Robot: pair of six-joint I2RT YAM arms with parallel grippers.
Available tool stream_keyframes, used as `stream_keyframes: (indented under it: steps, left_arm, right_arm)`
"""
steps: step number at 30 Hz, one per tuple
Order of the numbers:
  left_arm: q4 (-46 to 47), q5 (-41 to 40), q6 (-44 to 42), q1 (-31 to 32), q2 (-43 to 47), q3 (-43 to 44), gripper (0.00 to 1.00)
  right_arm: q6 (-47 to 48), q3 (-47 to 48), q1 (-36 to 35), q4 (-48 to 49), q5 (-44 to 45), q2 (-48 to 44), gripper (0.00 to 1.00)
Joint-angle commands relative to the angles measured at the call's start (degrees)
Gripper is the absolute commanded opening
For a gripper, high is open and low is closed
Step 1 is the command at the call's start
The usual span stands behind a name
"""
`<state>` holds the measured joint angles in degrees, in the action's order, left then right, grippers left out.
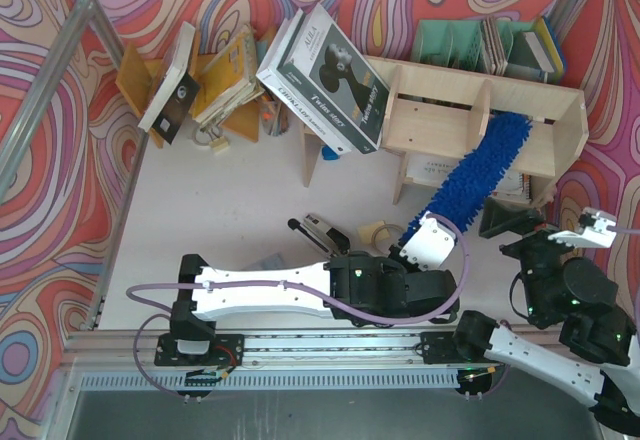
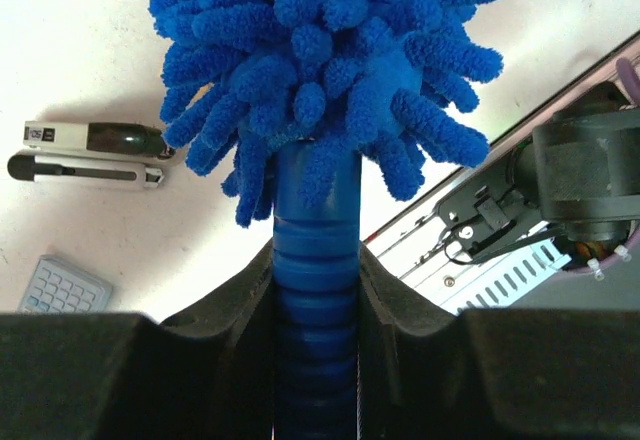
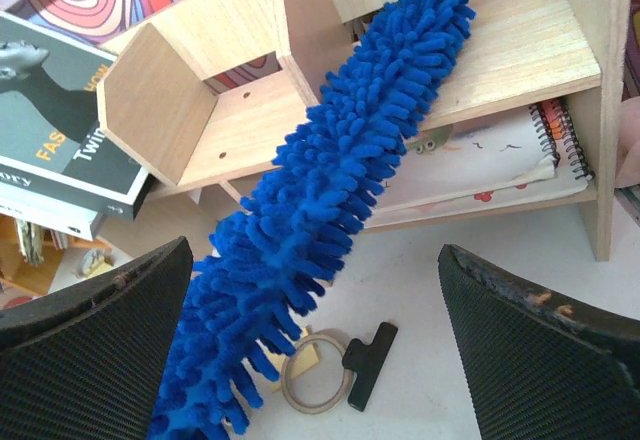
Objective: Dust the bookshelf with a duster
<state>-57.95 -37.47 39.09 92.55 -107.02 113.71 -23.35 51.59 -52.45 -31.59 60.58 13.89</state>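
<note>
Top external view: left hand (image 1: 410,245) was clamped shut on the handle of the duster (image 1: 470,175), which slanted up-right above the bench (image 1: 220,220), tip lying in the right compartment of the bookshelf (image 1: 440,85); right hand (image 1: 515,222) gaped wide, empty.

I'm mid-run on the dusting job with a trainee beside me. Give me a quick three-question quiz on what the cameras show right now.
1. True or false: the left gripper is shut on the handle of the long bright-blue fluffy chenille duster.
2. Multiple choice: the duster's far end rests on A) a board of the wide pale plywood bookshelf, B) the mint-green file holder, C) the white tabletop.
3. Short answer: which gripper is open and holding nothing?
Key: 1 true; 2 A; 3 the right gripper.
</note>
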Motion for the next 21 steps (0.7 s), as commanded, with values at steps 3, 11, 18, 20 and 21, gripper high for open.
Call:
stream_keyframes:
  steps: [3, 11, 18, 20, 21]
  left_arm:
    - [1.0, -6.4, -1.8, 0.6, 2.1, 4.3, 0.0]
    - [1.7, -4.9, -2.0, 0.5, 0.6, 3.2, 0.0]
    - [4.1, 1.7, -3.1, -0.6, -1.7, 0.4, 0.0]
    - [4.1, 2.8, -3.6, -0.6, -2.5, 1.0, 0.0]
    - [4.0, 3.0, -4.0, -0.6, -2.9, 1.5, 0.0]
  right_arm:
    - [2.1, 1.7, 0.1, -0.5, 1.8, -2.4, 0.99]
    - [2.1, 1.2, 0.1, -1.2, 2.5, -3.3, 0.99]
    - [2.0, 1.0, 0.1, -1.1, 2.5, -3.8, 0.99]
    - [1.9, 1.2, 0.1, -1.2, 2.5, -3.5, 0.99]
    - [1.8, 1.4, 0.1, -1.2, 2.5, -3.3, 0.99]
